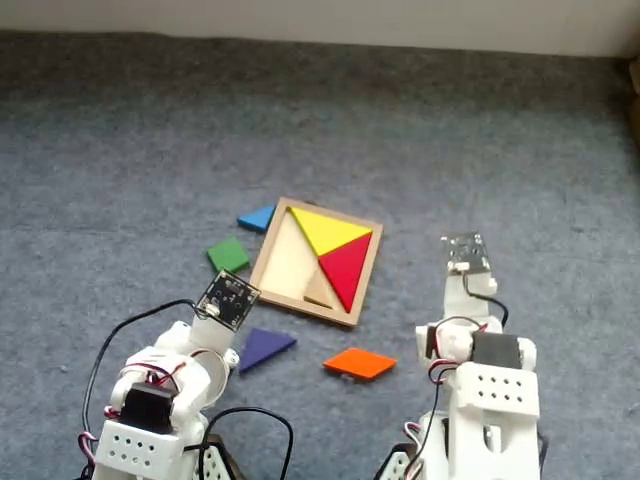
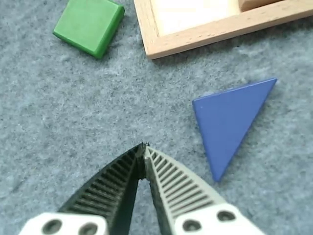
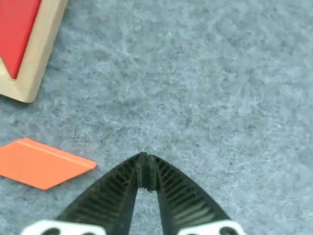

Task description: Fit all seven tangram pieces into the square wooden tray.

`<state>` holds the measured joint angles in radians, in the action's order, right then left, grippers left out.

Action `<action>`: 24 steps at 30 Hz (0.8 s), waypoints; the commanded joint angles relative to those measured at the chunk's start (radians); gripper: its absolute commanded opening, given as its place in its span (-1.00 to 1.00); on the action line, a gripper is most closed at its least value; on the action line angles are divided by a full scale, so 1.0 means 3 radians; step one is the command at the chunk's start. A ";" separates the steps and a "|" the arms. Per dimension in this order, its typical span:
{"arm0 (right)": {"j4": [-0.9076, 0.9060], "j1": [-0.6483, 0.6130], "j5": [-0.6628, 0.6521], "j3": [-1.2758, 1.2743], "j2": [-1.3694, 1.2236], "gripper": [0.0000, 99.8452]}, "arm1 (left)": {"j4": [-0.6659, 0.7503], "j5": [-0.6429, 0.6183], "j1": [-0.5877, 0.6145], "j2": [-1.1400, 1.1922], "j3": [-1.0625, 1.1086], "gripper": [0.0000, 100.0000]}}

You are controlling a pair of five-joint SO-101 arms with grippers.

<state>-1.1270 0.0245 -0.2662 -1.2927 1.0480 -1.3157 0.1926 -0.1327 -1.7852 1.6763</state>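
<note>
We see the square wooden tray (image 1: 268, 243) mid-carpet, turned a bit off square, w/ three pieces inside: the yellow triangle (image 1: 325, 230) fills the far part, the red triangle (image 1: 345, 268) the right part, & a small plain-wood triangle (image 1: 318, 292) sits at the near rim, against the red one; the left part of the tray floor is bare. Four pieces lie outside on the grey carpet (image 1: 120, 150): a light-blue piece (image 1: 258, 218) just beside the tray's far left corner (we can't tell if it touches), the green square (image 1: 228, 254) near the left rim, the dark-blue triangle (image 1: 264, 347) near the tray's near left corner, & the orange parallelogram (image 1: 360, 363) near its near corner, apart from the rim. The left arm (image 1: 165, 385) sits bottom left, the right arm (image 1: 490, 385) bottom right. In the left wrist view the left gripper (image 2: 144, 149) hangs over bare carpet w/ its jaws pressed together, nothing between them; the dark-blue triangle (image 2: 230, 122) lies near its tip, w/ the green square (image 2: 88, 24) & a tray corner (image 2: 205, 36) further out. In the right wrist view the right gripper (image 3: 145, 157) is likewise closed tip to tip on nothing, over carpet, w/ the orange parallelogram (image 3: 41, 164) near on one side, & beyond it a tray corner (image 3: 41, 54) w/ the red triangle (image 3: 17, 29) inside
</note>
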 commanded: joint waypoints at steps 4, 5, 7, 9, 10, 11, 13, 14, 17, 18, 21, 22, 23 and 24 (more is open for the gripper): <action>0.0110 0.0038 -0.0051 -0.0115 0.0054 -0.99 | 0.0010 0.0020 0.0412 -0.0100 -0.0401 -0.99; 0.0110 0.0043 -0.0051 -0.0136 0.0054 -0.99 | 0.0087 0.0026 0.0468 -0.0100 -0.0488 -0.99; 0.0110 0.0043 -0.0051 -0.0187 0.0054 -0.99 | 0.0220 0.0251 0.0514 -0.0090 -0.0621 -0.99; 0.0110 0.0043 -0.0051 -0.0243 0.0054 -0.99 | 0.0297 0.0772 0.0504 -0.0084 -0.0739 -0.95; 0.0110 0.0043 -0.0051 -0.0274 0.0054 -0.99 | 0.0302 0.0926 0.0499 -0.0074 -0.0806 -0.92; 0.0115 0.0043 -0.0051 -0.0299 0.0054 -0.99 | 0.0302 0.0936 0.0499 -0.0069 -0.0872 -0.89; 0.0197 0.0074 -0.0051 -0.0376 0.0054 -0.99 | 0.0302 0.0875 0.0499 -0.0064 -0.1000 -0.86; 0.0284 0.0115 -0.0051 -0.0437 0.0054 -0.99 | 0.0297 0.0875 0.0494 -0.0059 -0.1051 -0.85; 0.0540 0.0263 -0.0051 -0.0601 0.0054 -0.99 | 0.0297 0.0885 0.0448 -0.0028 -0.1164 -0.85; 0.0570 0.0294 -0.0051 -0.0621 0.0054 -0.99 | 0.0297 0.0885 0.0417 0.0033 -0.1194 -0.85; 0.0565 0.0355 -0.0051 -0.0632 0.0054 -0.99 | 0.0312 0.0875 0.0294 0.0463 -0.1368 -0.84; 0.0565 0.0355 -0.0051 -0.0632 0.0054 -0.99 | 0.0312 0.0869 0.0258 0.0657 -0.1460 -0.83; 0.0565 0.0355 -0.0051 -0.0632 0.0054 -0.99 | 0.0312 0.0859 0.0217 0.0877 -0.1562 -0.79; 0.0565 0.0355 -0.0051 -0.0632 0.0054 -0.99 | 0.0317 0.0793 0.0197 0.1092 -0.1675 -0.75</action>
<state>-0.9858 0.1074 -0.2754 -1.4876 1.0495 -1.2436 0.4503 -0.0330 -1.6118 1.2896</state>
